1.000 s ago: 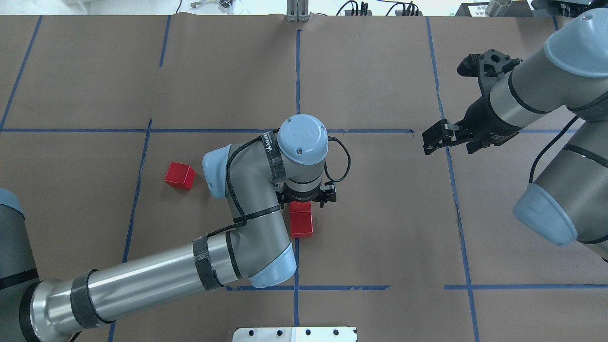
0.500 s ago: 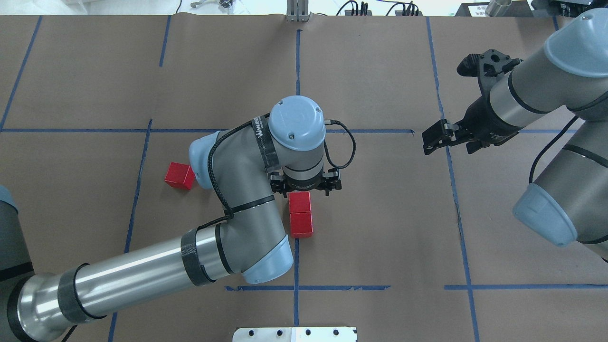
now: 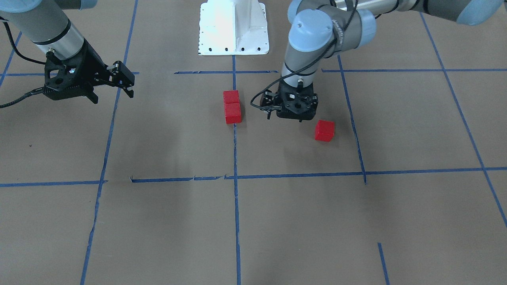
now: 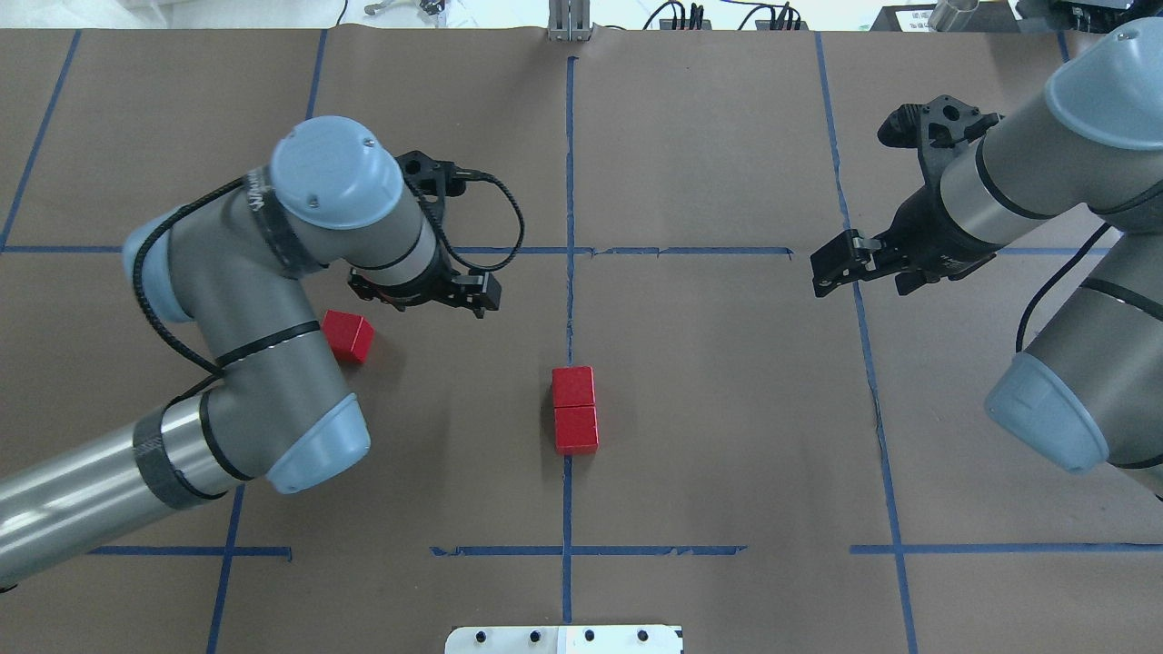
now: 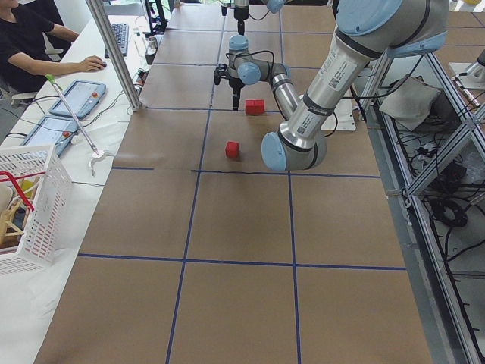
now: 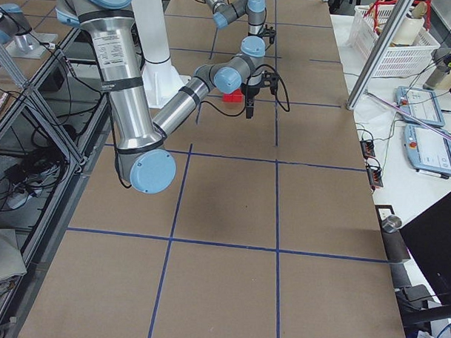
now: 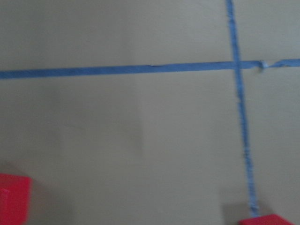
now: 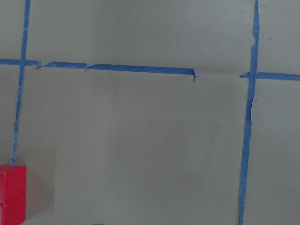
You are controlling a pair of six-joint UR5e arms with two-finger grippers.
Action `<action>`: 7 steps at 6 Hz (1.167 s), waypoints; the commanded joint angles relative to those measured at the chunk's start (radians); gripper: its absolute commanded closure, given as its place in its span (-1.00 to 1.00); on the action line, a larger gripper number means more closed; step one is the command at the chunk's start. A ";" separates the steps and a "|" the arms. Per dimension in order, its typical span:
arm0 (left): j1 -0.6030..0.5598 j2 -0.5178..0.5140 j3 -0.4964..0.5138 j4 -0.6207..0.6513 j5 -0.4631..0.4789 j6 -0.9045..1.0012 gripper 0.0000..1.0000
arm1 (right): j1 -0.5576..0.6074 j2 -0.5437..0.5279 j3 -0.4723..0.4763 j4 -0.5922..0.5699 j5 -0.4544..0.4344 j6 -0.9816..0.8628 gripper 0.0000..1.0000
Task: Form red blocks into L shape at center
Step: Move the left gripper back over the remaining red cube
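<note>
Two red blocks point(image 4: 575, 408) sit touching in a short line on the centre tape line; they also show in the front view point(image 3: 232, 106) and at the lower left of the right wrist view point(image 8: 11, 194). The third red block point(image 4: 345, 335) lies apart to the left, also visible in the front view point(image 3: 324, 130). My left gripper point(image 4: 425, 298) hovers just beyond and to the right of that lone block, open and empty. In the left wrist view the lone block point(image 7: 14, 199) sits at the bottom left corner. My right gripper point(image 4: 831, 265) is open and empty, far to the right.
Blue tape lines point(image 4: 569, 182) divide the brown paper table into squares. The white robot base plate point(image 3: 233, 27) stands at the near edge. A white basket point(image 5: 30, 205) and an operator's desk lie beyond the far side of the table.
My left gripper has let go of the upper block of the pair, risen, and swung left to beside the lone block. The right arm has not moved.
</note>
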 commanded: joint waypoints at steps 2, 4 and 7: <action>-0.029 0.087 0.009 -0.015 -0.007 0.068 -1.00 | -0.001 -0.001 0.001 0.000 0.000 0.002 -1.00; -0.018 0.087 0.064 -0.023 -0.009 0.065 -1.00 | -0.003 -0.001 0.001 0.000 0.000 0.002 -1.00; -0.013 0.090 0.104 -0.030 -0.072 0.064 -1.00 | -0.004 -0.001 -0.001 0.000 0.002 0.002 -1.00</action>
